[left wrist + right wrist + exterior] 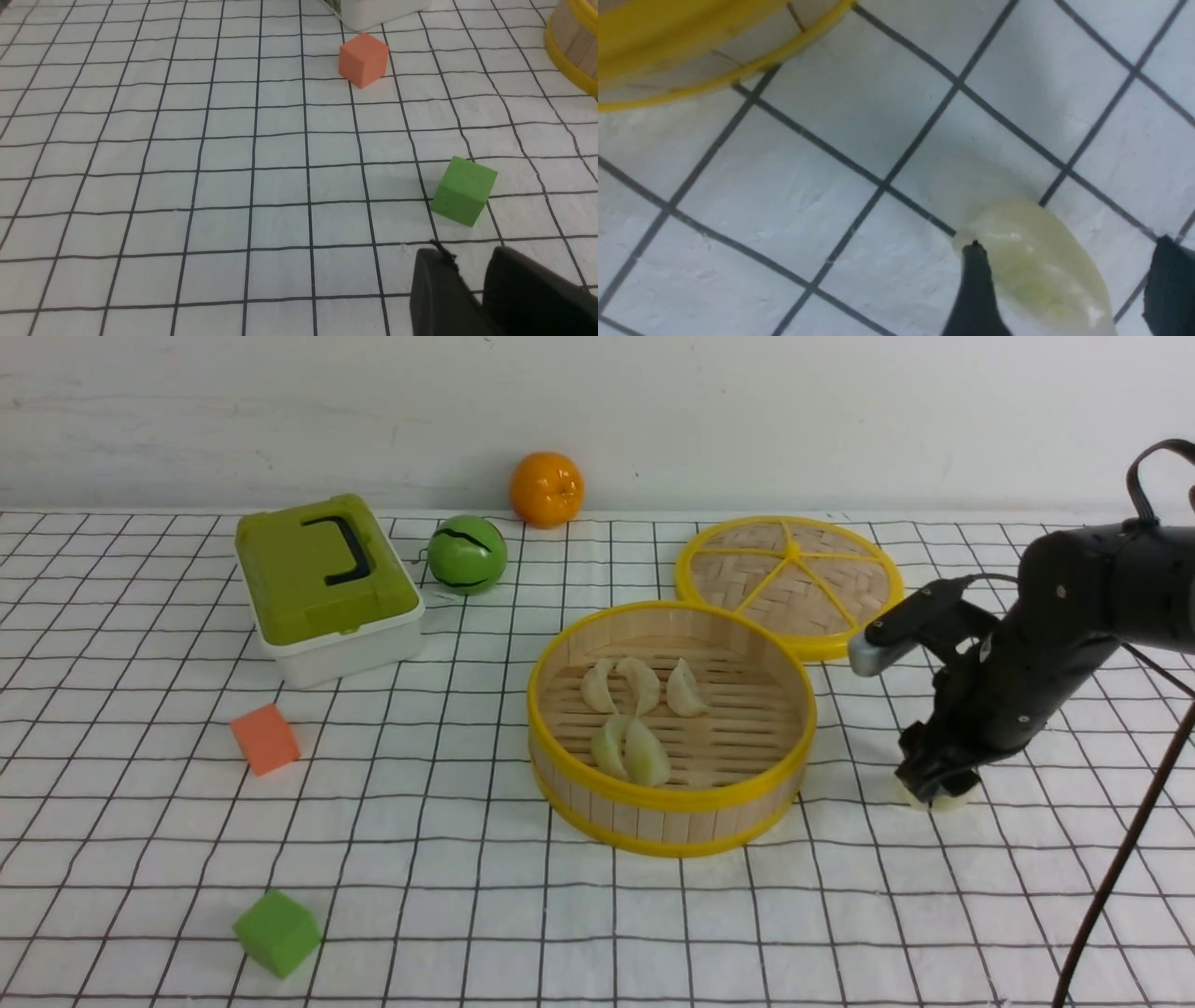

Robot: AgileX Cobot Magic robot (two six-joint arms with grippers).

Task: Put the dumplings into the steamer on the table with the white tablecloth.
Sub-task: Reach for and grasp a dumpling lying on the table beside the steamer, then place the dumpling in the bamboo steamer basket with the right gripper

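Observation:
The steamer (560,665) stands mid-table on the white tablecloth (448,896), with several dumplings (642,683) on its slatted floor. One pale greenish dumpling (1036,270) lies on the cloth to the steamer's right, showing under the fingers in the front view (948,800). My right gripper (934,784) is down over it and open (1069,242). One finger (976,289) is against the dumpling's side. The other finger (1169,280) stands clear of it. My left gripper (467,254) shows only in its wrist view, partly open and empty above the cloth.
The flat woven lid (790,581) lies behind the steamer. A green-lidded box (322,581), a green ball (467,554) and an orange (546,488) are at the back left. An orange cube (265,737) and a green cube (276,931) lie front left, close to my left gripper (462,197).

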